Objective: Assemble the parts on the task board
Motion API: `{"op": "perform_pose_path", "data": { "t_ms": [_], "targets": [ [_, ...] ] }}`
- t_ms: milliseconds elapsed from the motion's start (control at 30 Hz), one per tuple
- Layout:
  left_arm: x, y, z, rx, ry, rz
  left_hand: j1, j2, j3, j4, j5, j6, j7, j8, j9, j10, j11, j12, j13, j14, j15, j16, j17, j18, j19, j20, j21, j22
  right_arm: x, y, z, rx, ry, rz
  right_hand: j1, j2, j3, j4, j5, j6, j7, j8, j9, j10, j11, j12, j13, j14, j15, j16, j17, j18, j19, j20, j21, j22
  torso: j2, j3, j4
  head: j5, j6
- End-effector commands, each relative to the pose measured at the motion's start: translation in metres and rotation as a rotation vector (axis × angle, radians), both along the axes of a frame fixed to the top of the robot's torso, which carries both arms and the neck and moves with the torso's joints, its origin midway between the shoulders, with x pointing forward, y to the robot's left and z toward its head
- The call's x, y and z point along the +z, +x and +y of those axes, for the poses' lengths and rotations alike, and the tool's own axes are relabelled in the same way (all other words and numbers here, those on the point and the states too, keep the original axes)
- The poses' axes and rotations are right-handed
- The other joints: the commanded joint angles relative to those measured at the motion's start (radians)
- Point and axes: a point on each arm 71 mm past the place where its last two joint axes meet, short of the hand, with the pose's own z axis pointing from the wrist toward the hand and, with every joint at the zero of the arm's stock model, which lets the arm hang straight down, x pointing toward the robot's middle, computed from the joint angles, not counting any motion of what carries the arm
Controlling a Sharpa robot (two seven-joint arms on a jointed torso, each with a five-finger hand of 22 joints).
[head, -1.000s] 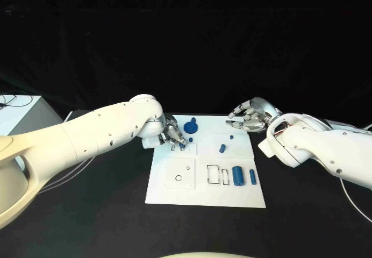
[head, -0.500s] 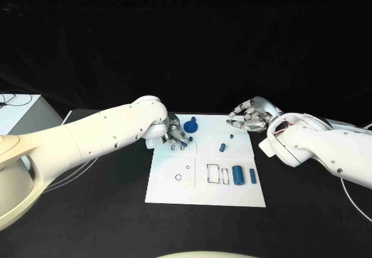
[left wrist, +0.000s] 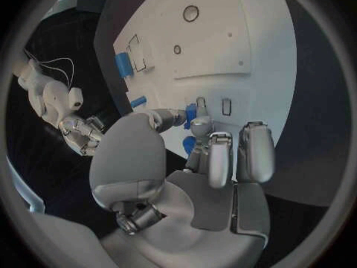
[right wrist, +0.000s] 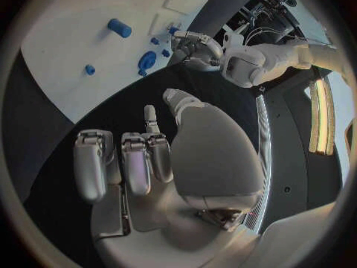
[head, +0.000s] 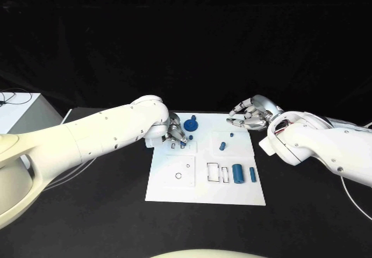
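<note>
The white task board point(head: 203, 185) lies mid-table. My left hand point(head: 175, 133) reaches over its back left corner and pinches a small blue part point(head: 183, 144) between thumb and a finger. In the left wrist view that small blue part point(left wrist: 191, 114) sits at the fingertips point(left wrist: 202, 125), just short of two small slots point(left wrist: 226, 106). A round blue part point(head: 191, 126) stands right behind the hand. My right hand point(head: 249, 117) hovers at the board's back right edge, fingers curled in, holding nothing; the right wrist view shows its bare palm point(right wrist: 212, 161).
Loose blue parts lie on the board: a short peg point(head: 222, 145), a smaller one point(head: 231, 136), a thick cylinder point(head: 238, 175) and a thin pin point(head: 252, 174) beside rectangular outlines point(head: 212, 171). A white box point(head: 19, 110) stands at the far left.
My left hand has stayed nearly in place over the back left slots. The right hand has barely moved.
</note>
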Motion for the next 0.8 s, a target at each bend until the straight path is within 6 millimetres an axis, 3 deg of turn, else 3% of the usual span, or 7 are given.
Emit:
{"op": "perform_pose_path", "data": {
  "t_ms": [33,800],
  "targets": [
    [-0.0006,-0.0015,-0.0004,-0.031,0.035,0.005,0.000,0.005,0.167,-0.175,0.006,0.029,-0.022,0.002,0.263,0.005,0.000,0.000,-0.003,0.106,-0.008,0.003,0.263,-0.010,0.009,0.001,0.007,0.000,-0.0002,-0.0005,0.0011,0.016,-0.009,-0.001,-0.007,0.000,-0.002,0.001,0.005,-0.006,0.003,0.005,0.001,0.062,0.004,-0.004,0.230,0.098,0.003,-0.004,0.237,0.005,0.067,0.001,-0.005,0.182,-0.001,-0.0002,0.0005,0.001,-0.001],
    [-0.0057,-0.0033,0.0005,-0.030,0.041,0.010,0.000,0.005,0.169,-0.176,0.007,0.030,-0.022,0.002,0.263,0.004,-0.001,-0.002,-0.005,0.106,-0.008,0.003,0.263,-0.010,0.009,0.001,0.007,0.000,-0.0002,-0.0006,0.0015,0.017,-0.009,-0.001,-0.007,0.000,-0.002,0.001,0.005,-0.006,0.003,0.005,0.001,0.062,0.004,-0.004,0.230,0.098,0.003,-0.004,0.237,0.005,0.067,0.001,-0.005,0.182,0.000,-0.0004,0.0008,-0.001,-0.004]
  ]
}}
